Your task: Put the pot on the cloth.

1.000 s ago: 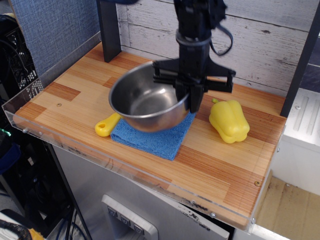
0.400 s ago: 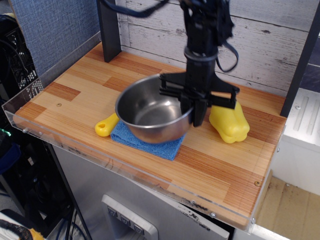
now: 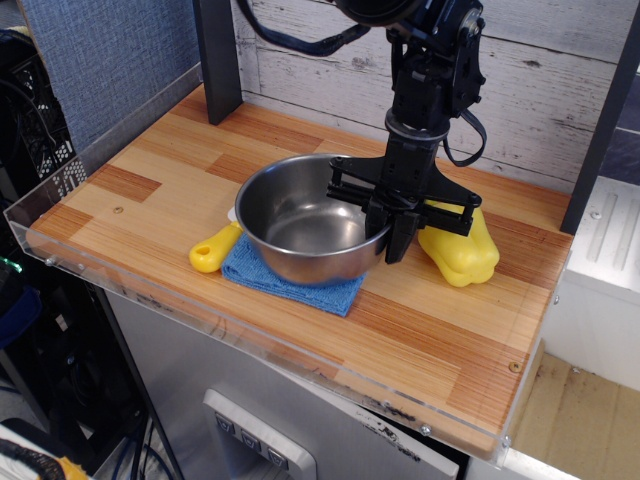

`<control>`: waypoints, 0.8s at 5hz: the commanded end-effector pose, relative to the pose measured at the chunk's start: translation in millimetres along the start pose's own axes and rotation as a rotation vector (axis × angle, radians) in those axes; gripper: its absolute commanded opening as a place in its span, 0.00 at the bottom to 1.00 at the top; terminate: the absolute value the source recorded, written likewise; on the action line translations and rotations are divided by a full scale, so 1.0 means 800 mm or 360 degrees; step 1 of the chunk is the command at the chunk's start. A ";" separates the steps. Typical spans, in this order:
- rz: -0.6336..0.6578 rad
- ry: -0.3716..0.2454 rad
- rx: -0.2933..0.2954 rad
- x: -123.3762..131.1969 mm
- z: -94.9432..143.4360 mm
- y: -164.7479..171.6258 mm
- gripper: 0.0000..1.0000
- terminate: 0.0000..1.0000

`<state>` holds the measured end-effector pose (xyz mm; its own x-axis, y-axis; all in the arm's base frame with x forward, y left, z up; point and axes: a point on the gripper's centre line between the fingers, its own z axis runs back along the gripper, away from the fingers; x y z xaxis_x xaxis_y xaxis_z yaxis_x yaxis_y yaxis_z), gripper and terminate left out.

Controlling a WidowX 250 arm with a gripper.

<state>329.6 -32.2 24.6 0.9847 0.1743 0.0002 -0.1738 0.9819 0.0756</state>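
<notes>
The pot (image 3: pixel 300 222) is a round shiny steel bowl with a rolled rim. It sits low over the blue cloth (image 3: pixel 296 283), which shows under its front and left side. My gripper (image 3: pixel 389 232) comes down from above and is shut on the pot's right rim, one finger inside and one outside. I cannot tell whether the pot's base touches the cloth.
A yellow pepper (image 3: pixel 460 246) lies just right of the gripper, close to its fingers. A yellow handle (image 3: pixel 214 251) sticks out from under the pot at the left. A dark post (image 3: pixel 218 60) stands at the back left. A clear acrylic lip (image 3: pixel 200 305) runs along the table's front edge.
The gripper has carried the pot to the right and down, from tilted above the cloth to level and low over it. More of the cloth is covered now.
</notes>
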 end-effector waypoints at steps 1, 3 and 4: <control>-0.0025 -0.0121 -0.0084 -0.008 0.034 0.020 1.00 0.00; 0.0026 -0.0335 -0.0217 -0.023 0.096 0.043 1.00 0.00; 0.0045 -0.0386 -0.0243 -0.028 0.117 0.051 1.00 0.00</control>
<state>311.8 -8.6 110.4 0.9622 0.1931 0.1921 -0.1822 0.9806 -0.0730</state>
